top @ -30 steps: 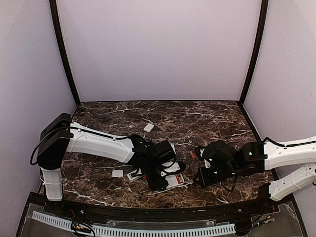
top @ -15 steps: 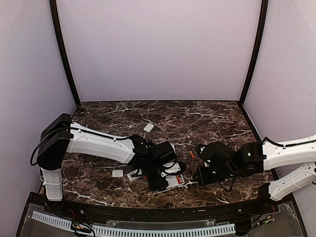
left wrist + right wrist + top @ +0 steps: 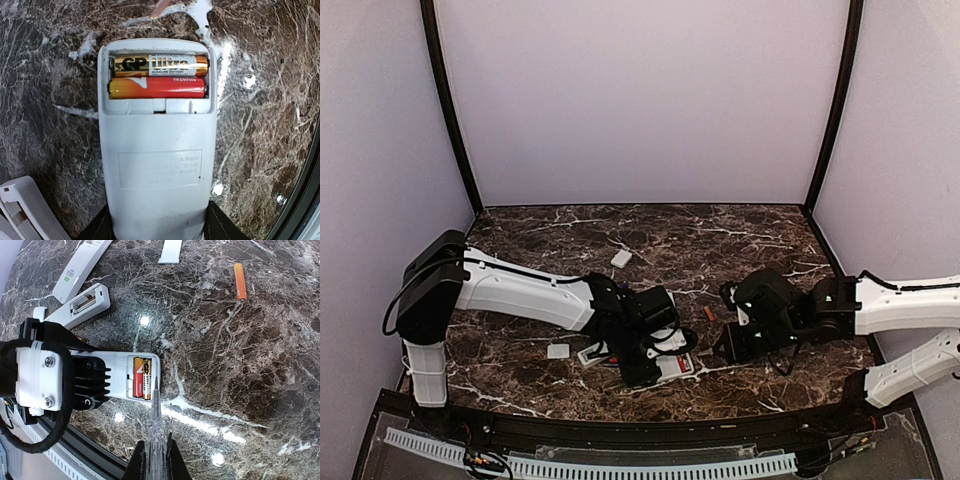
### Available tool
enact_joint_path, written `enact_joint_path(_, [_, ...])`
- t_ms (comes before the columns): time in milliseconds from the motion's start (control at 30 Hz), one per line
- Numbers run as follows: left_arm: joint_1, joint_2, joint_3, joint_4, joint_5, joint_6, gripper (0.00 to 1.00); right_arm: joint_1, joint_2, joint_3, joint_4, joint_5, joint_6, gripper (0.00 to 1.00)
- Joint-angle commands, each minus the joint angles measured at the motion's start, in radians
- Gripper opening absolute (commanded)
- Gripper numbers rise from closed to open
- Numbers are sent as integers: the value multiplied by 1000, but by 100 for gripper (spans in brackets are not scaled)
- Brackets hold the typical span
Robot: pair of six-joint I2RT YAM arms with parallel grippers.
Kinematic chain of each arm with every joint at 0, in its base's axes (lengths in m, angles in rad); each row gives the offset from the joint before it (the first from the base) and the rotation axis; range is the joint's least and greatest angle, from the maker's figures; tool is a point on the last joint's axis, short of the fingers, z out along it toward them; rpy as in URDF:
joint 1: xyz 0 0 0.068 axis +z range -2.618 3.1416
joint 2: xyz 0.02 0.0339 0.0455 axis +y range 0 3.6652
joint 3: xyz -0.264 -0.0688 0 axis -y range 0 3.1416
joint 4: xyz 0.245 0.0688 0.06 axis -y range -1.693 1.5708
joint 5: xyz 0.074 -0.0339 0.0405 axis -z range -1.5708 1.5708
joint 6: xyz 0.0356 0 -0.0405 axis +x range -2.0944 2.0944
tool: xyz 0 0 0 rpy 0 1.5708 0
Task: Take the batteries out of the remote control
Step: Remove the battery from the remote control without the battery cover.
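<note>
The pale grey remote control (image 3: 157, 160) lies back-up on the marble, and my left gripper (image 3: 157, 227) is shut on its near end, one black finger (image 3: 95, 231) on each side. Its compartment stands uncovered, holding two batteries side by side: a gold one (image 3: 160, 65) and a red one (image 3: 157, 87). My right gripper (image 3: 155, 460) is shut on a clear pointed tool (image 3: 155, 415). The tool's tip hovers over the end of the remote (image 3: 122, 372), beside the batteries (image 3: 141, 378). From above, the right gripper (image 3: 735, 345) sits just right of the remote (image 3: 675, 366).
A loose orange battery (image 3: 240, 281) lies on the table beyond the remote. A second remote with an open compartment (image 3: 82, 304) and a long white one (image 3: 82, 267) lie to the left. Flat white covers (image 3: 621, 258) (image 3: 558, 351) rest on the marble. The table's black front rim (image 3: 620, 428) is close.
My right gripper with the tool has moved toward the back of the table and slightly away from the remote's end. The left gripper and the remote have stayed put.
</note>
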Motion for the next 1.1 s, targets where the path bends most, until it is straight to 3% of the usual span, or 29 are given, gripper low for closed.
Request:
enact_joint_path(0, [-9,32,3,-36,-11,3,23,-33,-4,43,-2,-54,-42,0])
enact_joint_path(533, [-9,58,20,-42,-23,25,21,-54,75,117,-105,-10,-158,0])
enact_joint_path(1067, [-8,84,31,-45,-24,31,21,-40,40,59,-17,-91,-167,0])
